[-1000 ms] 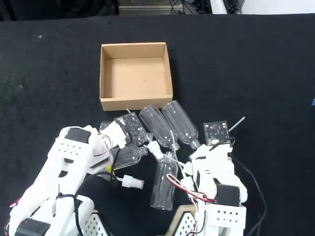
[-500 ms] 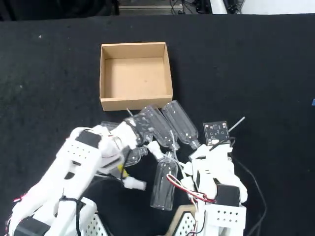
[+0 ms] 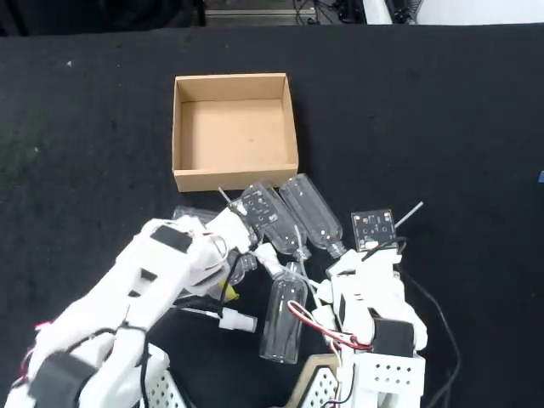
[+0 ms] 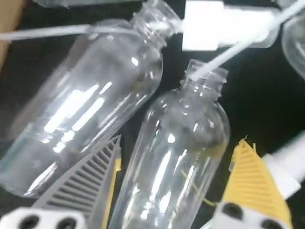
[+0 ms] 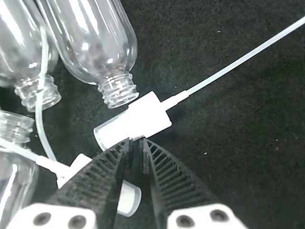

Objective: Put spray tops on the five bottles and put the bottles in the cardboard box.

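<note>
Left claw (image 4: 180, 141) first: it's spread wide, grey finger (image 4: 86, 181) on one side and yellow finger (image 4: 250, 179) on the other. It straddles a clear bottle (image 4: 176, 162) lying flat with its open neck pointing away from the claw. Can't tell if either finger actually presses on it.

A second bottle (image 4: 90, 109) is jammed against the outside of the grey finger, so that side is tight. Just past both necks sits a white spray top (image 4: 219, 28), and a thin dip tube (image 4: 228, 52) runs in right at the straddled bottle's mouth.

From above, the cardboard box (image 3: 235, 179) is straight ahead of the left claw, its near wall just beyond the bottle pile. Every bottle I can see lies on the table outside it. Back behind the claw, beside its arm, there's a loose spray top (image 3: 234, 320). Next to that a lone bottle (image 3: 285, 314) sits in the gap between the two arms.

Right claw (image 5: 136, 143): fingers pinched nearly together with just a sliver of gap, gripping nothing. The tips are right at the edge of another spray top (image 5: 133, 121). Its long tube (image 5: 248, 52) shoots off ahead and outward, and an open bottle neck (image 5: 116, 93) sits just beyond it. The black tabletop (image 3: 459, 127) runs wide on the right claw's outer side.
</note>
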Robot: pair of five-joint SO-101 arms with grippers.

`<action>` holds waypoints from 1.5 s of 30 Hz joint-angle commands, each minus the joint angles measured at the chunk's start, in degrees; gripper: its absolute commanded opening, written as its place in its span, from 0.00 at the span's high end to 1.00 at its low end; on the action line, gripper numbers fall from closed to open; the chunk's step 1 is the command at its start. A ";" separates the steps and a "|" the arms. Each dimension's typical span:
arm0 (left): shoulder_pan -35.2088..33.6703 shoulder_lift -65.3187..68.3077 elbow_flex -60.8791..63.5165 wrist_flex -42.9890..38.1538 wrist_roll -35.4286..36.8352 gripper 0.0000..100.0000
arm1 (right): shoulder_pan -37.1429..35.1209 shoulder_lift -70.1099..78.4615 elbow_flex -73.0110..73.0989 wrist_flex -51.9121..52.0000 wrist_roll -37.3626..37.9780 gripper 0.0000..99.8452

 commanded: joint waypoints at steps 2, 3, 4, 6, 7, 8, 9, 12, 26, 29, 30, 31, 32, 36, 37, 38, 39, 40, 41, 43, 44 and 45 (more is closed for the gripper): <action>0.57 7.91 -7.43 -0.62 1.93 0.66 | -0.97 -5.32 -0.31 0.53 0.18 0.99; 0.57 8.44 -8.13 0.62 1.85 0.66 | -0.88 -5.32 -0.31 0.53 0.18 0.99; 0.57 8.70 -8.66 1.85 1.67 0.66 | -0.88 -5.32 -0.31 0.53 0.18 0.99; 0.66 8.53 -9.19 3.96 1.67 0.66 | -0.88 -5.32 -0.31 0.53 0.18 0.99; 0.66 8.35 -9.36 5.01 1.67 0.66 | -0.88 -5.32 -0.31 0.53 0.18 0.99; 0.66 8.00 -9.36 5.80 1.58 0.68 | -0.88 -5.32 -0.31 0.53 0.18 0.99; 0.66 7.56 -9.36 6.42 1.58 0.70 | -0.88 -5.32 -0.31 0.53 0.18 0.99; 0.66 6.15 -8.75 7.03 1.85 0.82 | -0.88 -5.32 -0.31 0.53 0.18 0.99; -5.49 -8.35 -19.30 35.34 1.49 0.94 | -0.88 -5.32 -0.31 0.53 0.18 0.99; -15.34 -10.73 -22.46 39.47 1.49 0.94 | -0.88 -5.32 -0.31 0.53 0.18 0.99; -19.47 -10.73 -23.25 39.91 1.41 0.94 | -0.88 -5.32 -0.31 0.53 0.18 0.99; -24.04 -10.46 -24.04 40.00 0.70 0.94 | -0.88 -5.32 -0.31 0.53 0.18 0.99; -28.79 -10.11 -24.48 39.91 -0.53 0.94 | -0.88 -5.32 -0.31 0.53 0.18 0.99; -47.34 -5.80 -24.13 35.16 -4.75 0.94 | -0.88 -5.32 -0.31 0.53 0.18 0.99; -51.82 -4.04 -23.69 32.70 -5.27 0.94 | -0.88 -5.32 -0.31 0.53 0.18 0.99; -56.04 -2.11 -23.52 30.15 -5.27 0.94 | -0.88 -5.32 -0.31 0.53 0.18 0.99; -60.00 0.09 -23.43 27.78 -5.27 0.94 | -0.88 -5.32 -0.31 0.53 0.18 0.99; -63.60 2.20 -23.87 25.93 -5.36 0.94 | -0.88 -5.32 -0.31 0.53 0.18 0.99; -66.68 4.31 -23.96 24.00 -5.36 0.94 | -0.88 -5.32 -0.31 0.53 0.18 0.99; -72.13 7.82 -24.04 20.75 -6.77 0.91 | -0.88 -5.32 -0.31 0.53 0.18 0.99; -74.33 9.58 -24.04 19.34 -8.26 0.88 | -0.88 -5.32 -0.31 0.53 0.18 0.99; -76.26 11.34 -24.04 17.85 -9.58 0.85 | -0.88 -5.32 -0.31 0.53 0.18 0.99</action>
